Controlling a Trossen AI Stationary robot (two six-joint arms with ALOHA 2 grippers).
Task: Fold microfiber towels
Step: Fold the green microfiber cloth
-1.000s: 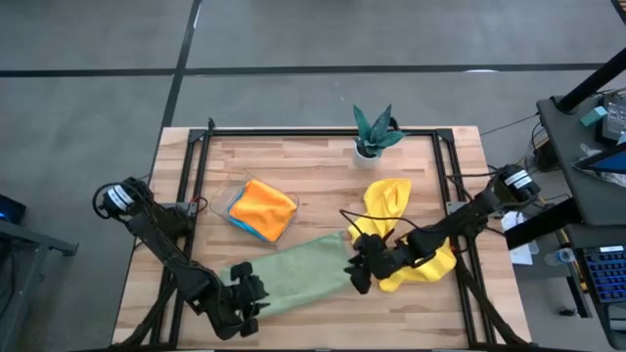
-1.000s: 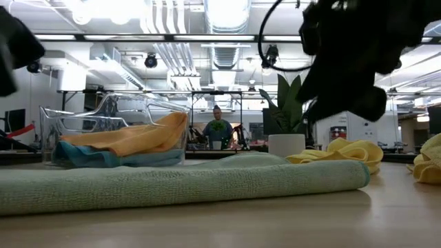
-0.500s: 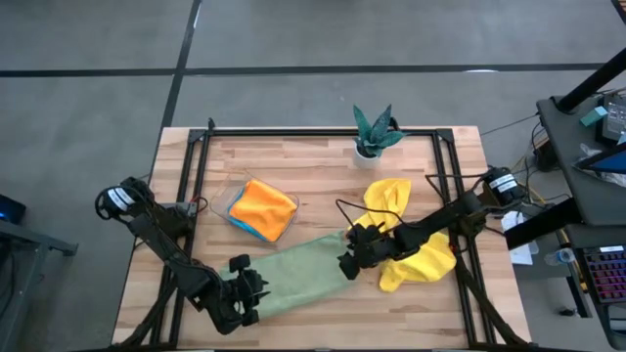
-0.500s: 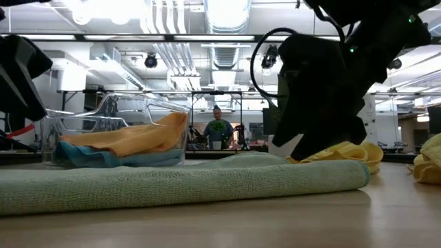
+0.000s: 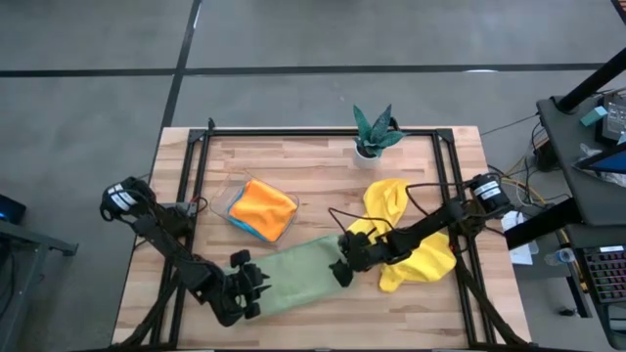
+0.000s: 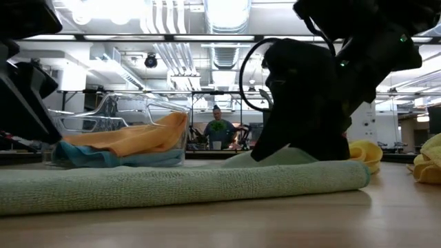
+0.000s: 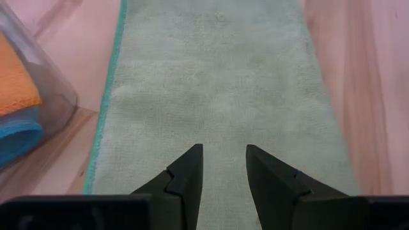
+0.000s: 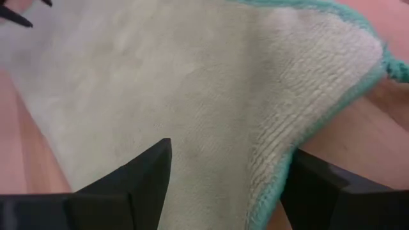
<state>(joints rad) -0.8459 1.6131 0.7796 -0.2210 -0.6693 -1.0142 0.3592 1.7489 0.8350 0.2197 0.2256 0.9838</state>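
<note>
- Right gripper moved in along the green strip since earlier frame; right gripper (image 5: 341, 271) now over its right end, left gripper (image 5: 246, 290) over its left end.
- Table (image 5: 323, 166): wooden.
- Pale green towel (image 5: 298, 279): 1, folded to a long band, near front edge, centre.
- Yellow towels (image 5: 416, 256): crumpled heap twd right edge.
- Orange towel (image 5: 264, 207) on blue towel (image 6: 96, 158), 1 each, in clear tray (image 6: 110, 110), left of centre.
- Jaws: both apart, straddling green cloth.

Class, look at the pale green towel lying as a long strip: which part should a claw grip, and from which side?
Probably the short ends of the pale green towel: it lies flat as a long strip, so each end offers a free edge. The left claw and the right claw are each open over one end, coming from above.
</note>
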